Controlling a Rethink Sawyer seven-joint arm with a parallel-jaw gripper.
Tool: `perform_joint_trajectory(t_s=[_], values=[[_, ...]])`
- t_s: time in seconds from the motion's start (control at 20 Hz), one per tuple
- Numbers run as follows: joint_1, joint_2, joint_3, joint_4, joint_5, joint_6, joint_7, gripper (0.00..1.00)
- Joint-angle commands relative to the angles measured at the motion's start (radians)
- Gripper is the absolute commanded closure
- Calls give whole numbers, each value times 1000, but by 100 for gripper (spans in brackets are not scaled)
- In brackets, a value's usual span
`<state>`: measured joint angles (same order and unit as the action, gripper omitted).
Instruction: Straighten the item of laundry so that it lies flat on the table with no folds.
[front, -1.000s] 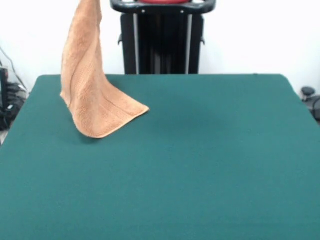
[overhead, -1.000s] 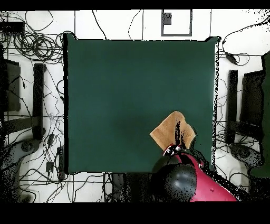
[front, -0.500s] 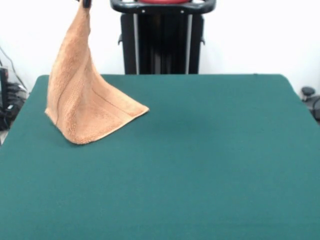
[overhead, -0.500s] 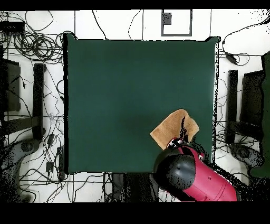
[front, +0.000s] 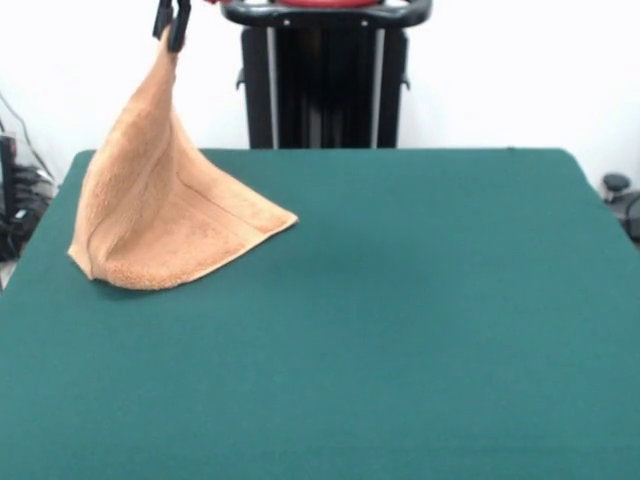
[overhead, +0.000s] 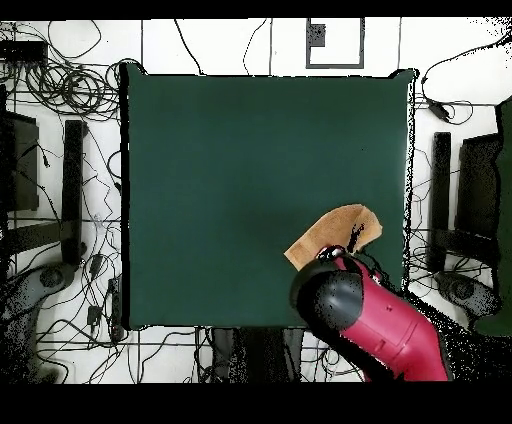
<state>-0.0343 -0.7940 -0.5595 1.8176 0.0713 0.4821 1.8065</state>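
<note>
**Towel held up by one corner, lower edge on the felt**

Towel (front: 165, 225) hangs as a tent from its top corner, which is pinched between the dark fingertips of the gripper (front: 172, 22) at the top edge of the front view. The lower part rests on the table (front: 400, 300) near the far corner on the picture's left, one tip spread toward the table's middle, the other reaching almost to the side edge. In the overhead view the arm (overhead: 365, 320) covers much of the cloth; only a tan wedge (overhead: 335, 232) shows beside it, near the edge by the robot's base. The fingers are closed tight on the fabric, nothing else held.

Step in hand, as judged: laying the cloth out by dragging w/ the lifted corner. To do it well:
- keep the grip firm until the corner is low; an early release would prob. let the raised part collapse into a fold;
- carry the corner away from the resting edge, approx. along the towel's diagonal, so friction w/ the felt pulls the fabric taut;
- descend gradually while moving; let go only once the corner touches the surface;
- watch the side edge: the cloth lies close to it and could slide off.
</note>
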Motion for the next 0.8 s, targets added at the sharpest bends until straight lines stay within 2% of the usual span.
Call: perform_joint_trajectory(t_s=[0.05,0.8], values=[[22,121,159,-135,108,-35,256,100],[90,287,115,-294,238,-112,321,100]])
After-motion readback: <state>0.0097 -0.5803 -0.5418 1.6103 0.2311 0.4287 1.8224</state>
